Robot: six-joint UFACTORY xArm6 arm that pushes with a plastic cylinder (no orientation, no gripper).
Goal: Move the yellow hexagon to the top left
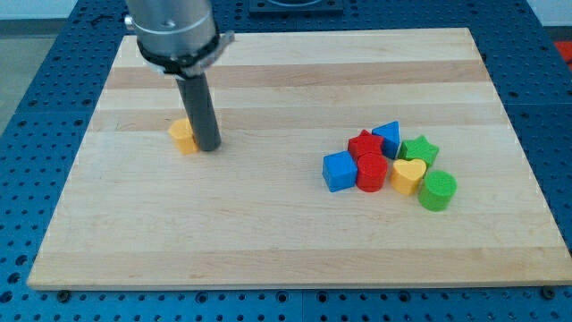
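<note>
The yellow hexagon (182,136) lies on the wooden board (286,224) in the left half, a little above mid-height. My tip (208,148) stands right against its right side, and the dark rod hides part of the block. The rod hangs from the arm's grey body at the view's top left.
A cluster of blocks sits right of centre: a blue cube (339,171), a red cylinder (371,173), a red block (363,143), a blue triangle (388,137), a green star (418,149), a yellow heart (408,175), a green cylinder (438,190).
</note>
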